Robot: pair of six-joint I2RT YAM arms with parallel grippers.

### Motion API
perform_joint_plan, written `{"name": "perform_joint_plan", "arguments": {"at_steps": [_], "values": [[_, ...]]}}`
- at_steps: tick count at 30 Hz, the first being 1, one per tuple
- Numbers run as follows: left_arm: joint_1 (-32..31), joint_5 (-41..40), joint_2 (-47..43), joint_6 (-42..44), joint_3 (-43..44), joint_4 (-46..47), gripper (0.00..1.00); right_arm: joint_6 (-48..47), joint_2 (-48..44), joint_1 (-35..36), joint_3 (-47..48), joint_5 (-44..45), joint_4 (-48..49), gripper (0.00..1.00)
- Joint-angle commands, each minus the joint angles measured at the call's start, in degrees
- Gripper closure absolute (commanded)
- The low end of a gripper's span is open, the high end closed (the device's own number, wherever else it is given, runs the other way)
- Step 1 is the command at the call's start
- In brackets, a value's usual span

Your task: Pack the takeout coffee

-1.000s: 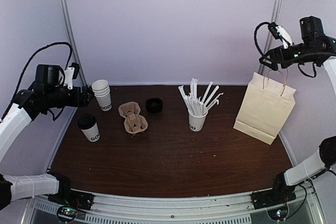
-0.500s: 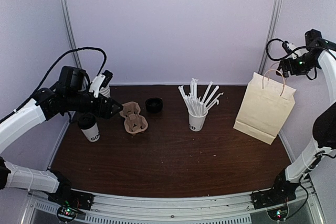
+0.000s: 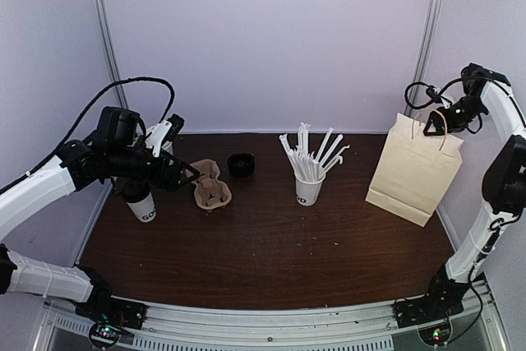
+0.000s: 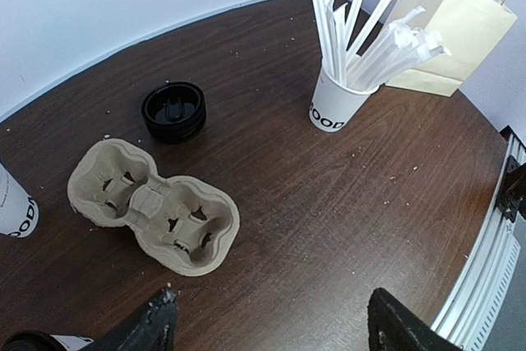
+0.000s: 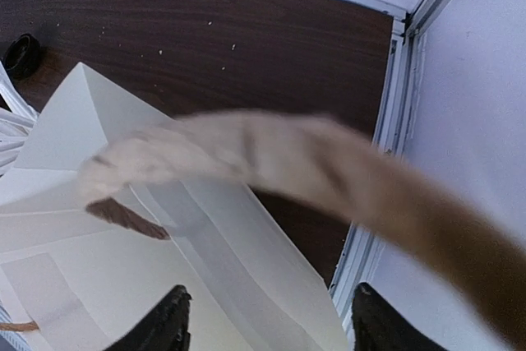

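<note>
- The left fingers [image 4: 156, 326] stand wide apart with nothing between them, angled down over the counter [image 3: 271, 244] just short of the pulp cup carrier [image 4: 156, 215]
- The takeout coffee [image 3: 142, 205] stands upright near the counter's left edge, directly under the left wrist and behind the fingertips. It is near the carrier but clear of it, and only part of its black lid and a bit of its white wall show in the bottom-left corner of the wrist view
- The right fingers [image 5: 168, 322] are also apart, up at the mouth of the paper bag [image 3: 413, 172]. The tan handle [image 5: 288, 154] sweeps across in front of them, too blurred to tell whether it lies between them or touches either one
- This looks like the opening step, with one arm reaching for the carrier and the other readying the bag, and nothing is packed yet
- Next, the left fingers likely need to go on forward and down until the carrier's edge sits between them, then close gently and lift it level
- The bag is well apart on the far right, with the cup of straws [image 3: 309, 189] in between
</note>
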Motion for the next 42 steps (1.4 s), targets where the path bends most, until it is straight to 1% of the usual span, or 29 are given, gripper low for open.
{"name": "perform_joint_plan", "arguments": {"at_steps": [1,3,5,6,10,12,13,15,18,20,26,28,30,32,36,39,42], "values": [[-0.3,1.5,0.7,0.8,-0.7,3.2,0.2,-4.2,1.5,0.0,2.3,-3.3,-5.2,0.44],[-0.3,1.6,1.0,0.6,-0.7,3.3,0.2,-5.0,1.2,0.0,2.3,-3.9,-6.0,0.53],[-0.3,1.8,1.0,0.6,-0.6,3.4,0.2,-5.8,0.2,0.0,1.9,-5.1,-6.8,0.66],[-0.3,1.9,1.0,0.6,-0.5,3.4,0.2,-6.2,-0.5,0.0,1.8,-5.6,-7.2,0.7],[-0.3,2.2,0.7,0.9,0.1,3.3,0.2,-7.8,-5.1,0.0,0.4,-7.3,-9.0,0.89],[-0.3,2.5,1.0,1.3,0.5,3.2,0.2,-8.3,-7.6,0.1,-0.9,-8.7,-9.7,0.96],[-0.3,2.5,1.2,1.6,0.9,3.0,0.2,-8.8,-8.9,0.1,-1.3,-9.9,-10.6,0.97],[-0.3,2.4,2.0,2.2,2.0,2.2,0.2,-10.4,-10.8,0.4,-1.4,-13.1,-13.9,0.97],[-0.3,2.0,3.0,2.8,3.4,1.4,0.19,-15.4,-14.8,1.6,-1.7,-17.6,-19.6,0.97],[-0.3,2.0,3.6,3.1,4.2,1.4,0.19,-18.3,-18.3,3.2,-3.5,-18.6,-21.6,0.97],[-0.3,1.4,5.9,3.9,7.1,0.3,0.19,-24.3,-26.3,13.2,-9.7,-15.5,-26.1,0.97],[-0.3,1.3,6.5,3.9,7.6,0.1,0.19,-26.6,-28.2,16.7,-12.1,-15.8,-27.8,0.95],[-0.3,1.5,7.0,3.8,7.8,0.1,0.19,-25.7,-30.2,21.6,-15.2,-15.1,-26.2,0.95],[-0.3,2.0,7.4,3.6,7.9,0.2,0.19,-22.9,-30.9,27.0,-17.7,-13.5,-23.0,0.95],[-0.3,1.4,9.3,3.0,8.2,-0.6,0.19,-18.5,-27.8,37.6,-17.7,-13.1,-18.6,0.95],[-0.3,-2.1,13.5,0.6,11.3,-6.3,0.19,-16.0,-24.0,45.8,-15.7,-12.9,-15.9,0.96],[-0.3,-6.3,17.7,-4.6,13.7,-11.3,0.21,-14.3,-20.0,52.2,-13.2,-11.5,-13.4,0.96]]}}
